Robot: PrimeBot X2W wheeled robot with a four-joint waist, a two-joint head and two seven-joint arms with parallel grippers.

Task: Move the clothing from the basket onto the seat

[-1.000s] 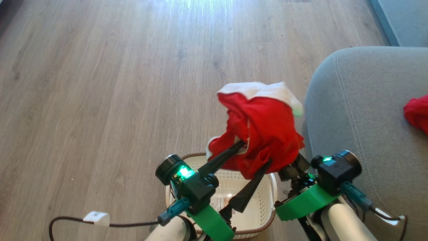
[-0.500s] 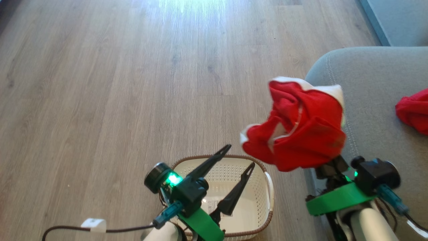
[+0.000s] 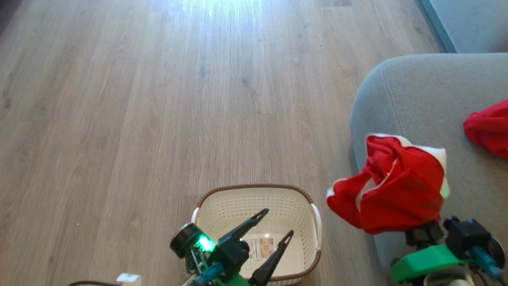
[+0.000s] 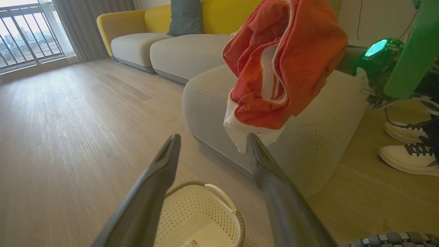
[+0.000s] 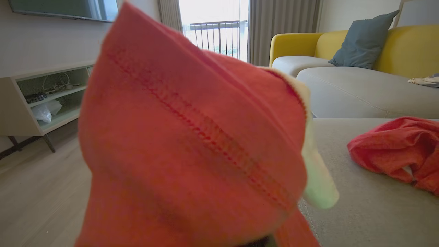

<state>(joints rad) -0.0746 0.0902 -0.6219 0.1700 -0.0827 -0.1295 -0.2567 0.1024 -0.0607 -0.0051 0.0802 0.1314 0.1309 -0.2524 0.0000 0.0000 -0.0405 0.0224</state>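
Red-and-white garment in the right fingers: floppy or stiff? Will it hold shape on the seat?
Likely floppy: the red-and-white garment droops in bunched folds, white corner hanging loose. Probably light: it hangs from one grip point. Expect a slumped heap on the seat, no rolling.

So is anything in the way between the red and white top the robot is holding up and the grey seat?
Nothing visible is. The red and white top hangs right at the edge of the seat, and the cushion beside it is bare. The all-red garment lies farther along, apart from it.
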